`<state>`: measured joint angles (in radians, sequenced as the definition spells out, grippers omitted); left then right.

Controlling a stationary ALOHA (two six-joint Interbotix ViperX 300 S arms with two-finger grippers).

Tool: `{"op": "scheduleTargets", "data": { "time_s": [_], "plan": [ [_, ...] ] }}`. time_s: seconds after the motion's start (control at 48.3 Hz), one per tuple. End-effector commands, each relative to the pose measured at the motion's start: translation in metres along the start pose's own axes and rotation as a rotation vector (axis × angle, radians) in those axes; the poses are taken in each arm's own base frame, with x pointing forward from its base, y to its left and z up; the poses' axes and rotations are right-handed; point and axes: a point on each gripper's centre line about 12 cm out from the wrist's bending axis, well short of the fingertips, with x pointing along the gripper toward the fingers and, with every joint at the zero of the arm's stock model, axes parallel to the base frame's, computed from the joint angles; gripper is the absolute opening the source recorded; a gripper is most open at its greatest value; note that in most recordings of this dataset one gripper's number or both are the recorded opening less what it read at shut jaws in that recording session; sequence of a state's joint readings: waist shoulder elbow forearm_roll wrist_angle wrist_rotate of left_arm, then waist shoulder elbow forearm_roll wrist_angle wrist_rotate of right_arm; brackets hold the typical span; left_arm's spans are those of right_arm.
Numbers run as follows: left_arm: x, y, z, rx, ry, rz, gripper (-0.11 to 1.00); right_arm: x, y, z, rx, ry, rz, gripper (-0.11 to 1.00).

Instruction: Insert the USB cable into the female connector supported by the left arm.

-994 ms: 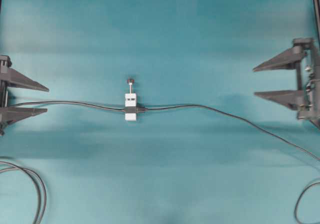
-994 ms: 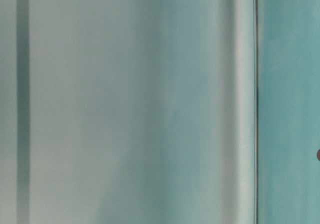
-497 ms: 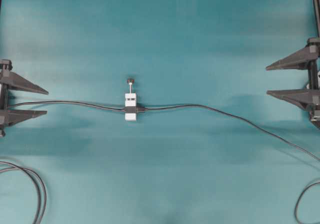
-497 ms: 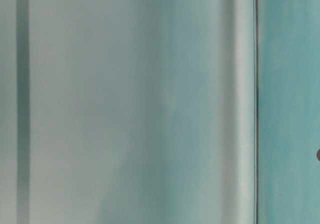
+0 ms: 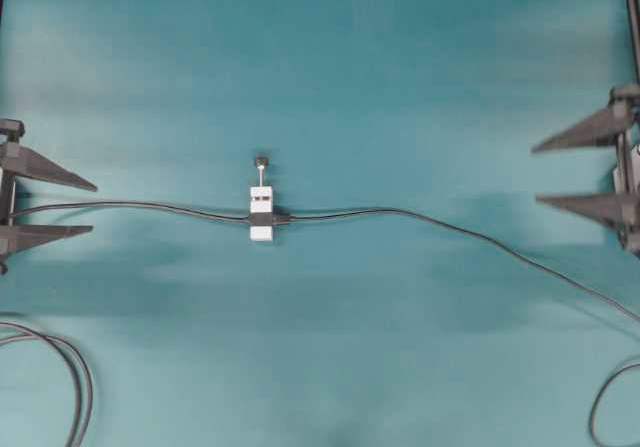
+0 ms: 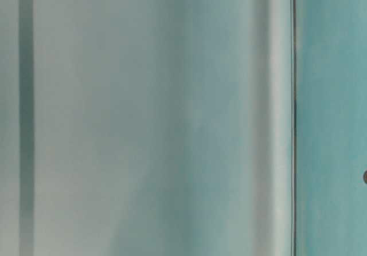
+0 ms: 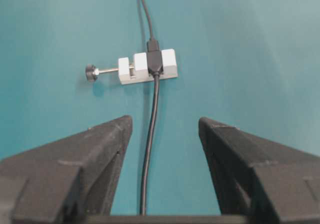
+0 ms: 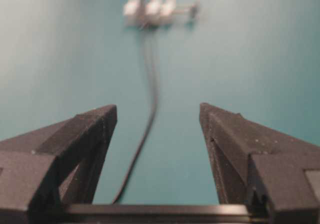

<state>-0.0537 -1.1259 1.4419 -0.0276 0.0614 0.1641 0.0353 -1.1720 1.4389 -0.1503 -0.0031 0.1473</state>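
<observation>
The white female connector [image 5: 262, 212] lies flat on the teal table, its pin and dark knob [image 5: 261, 162] pointing toward the far edge. The USB cable [image 5: 450, 229] comes in from the right and its dark plug [image 7: 153, 46] meets the black band on the block; no metal tip shows. Another thin cable [image 5: 130, 205] leaves the block leftward and passes between the fingers of my left gripper [image 5: 93, 205], which is open and holds nothing. My right gripper [image 5: 535, 175] is open at the right edge, far from the block. The connector [image 8: 150, 11] looks blurred in the right wrist view.
Loose cable loops lie at the bottom left corner [image 5: 78, 387] and bottom right corner [image 5: 600, 407]. The table-level view shows only a blurred pale surface with a dark vertical line [image 6: 293, 118].
My right gripper has drawn back toward the right edge, still open. The left gripper, connector and cables have barely moved.
</observation>
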Motion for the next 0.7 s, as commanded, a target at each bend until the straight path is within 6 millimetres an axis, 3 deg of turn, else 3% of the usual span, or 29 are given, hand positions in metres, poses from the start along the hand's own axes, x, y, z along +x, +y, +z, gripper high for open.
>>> {"op": "scheduleTargets", "data": {
  "time_s": [0.0, 0.103, 0.352, 0.683],
  "plan": [
    [0.0, 0.0, 0.008, 0.008, -0.014, -0.004, 0.69, 0.0, 0.013, 0.003, -0.031, 0.057, 0.077, 0.71],
    [0.001, -0.002, 0.004, 0.011, -0.006, -0.012, 0.69, -0.002, 0.023, -0.001, -0.057, 0.101, 0.14, 0.71],
    [0.001, -0.004, -0.009, 0.022, -0.004, -0.019, 0.69, -0.002, 0.023, -0.002, -0.045, 0.096, 0.141, 0.71],
    [0.001, 0.003, -0.018, -0.002, -0.04, 0.044, 0.69, 0.0, 0.003, -0.008, 0.023, 0.074, 0.013, 0.71]
  ]
}}
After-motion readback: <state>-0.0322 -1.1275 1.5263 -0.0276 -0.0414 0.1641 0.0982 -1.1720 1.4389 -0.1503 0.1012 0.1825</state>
